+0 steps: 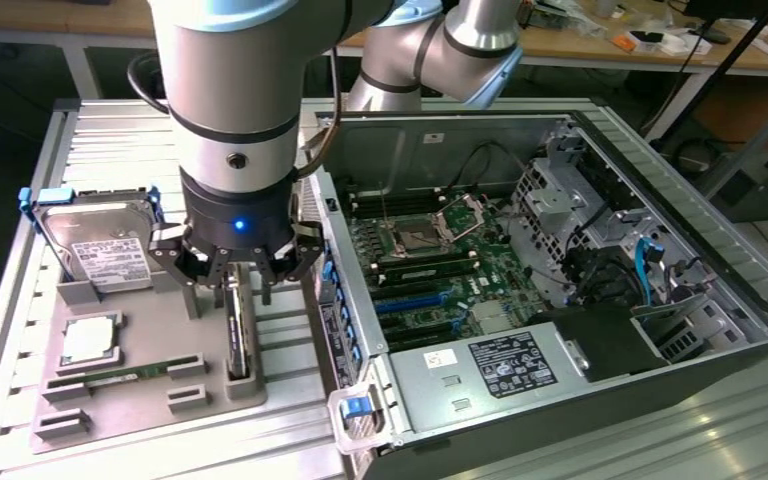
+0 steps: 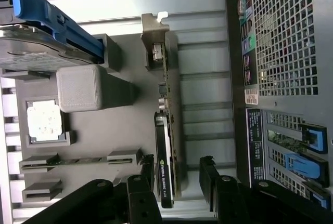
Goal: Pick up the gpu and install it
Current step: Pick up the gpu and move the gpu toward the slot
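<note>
Pincer [image 1: 235, 288], jaws apart astride the gpu [image 1: 239, 335] at lower left, may knock it askew if off-centre.

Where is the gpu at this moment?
The gpu stands on edge in the gray tray, at the exterior view's left of the computer case, under the open gripper.

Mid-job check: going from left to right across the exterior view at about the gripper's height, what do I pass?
Hard drive with blue handles → gripper, fingers open on either side of the gpu standing in its tray slot → motherboard inside the open case → metal drive cage.
</note>
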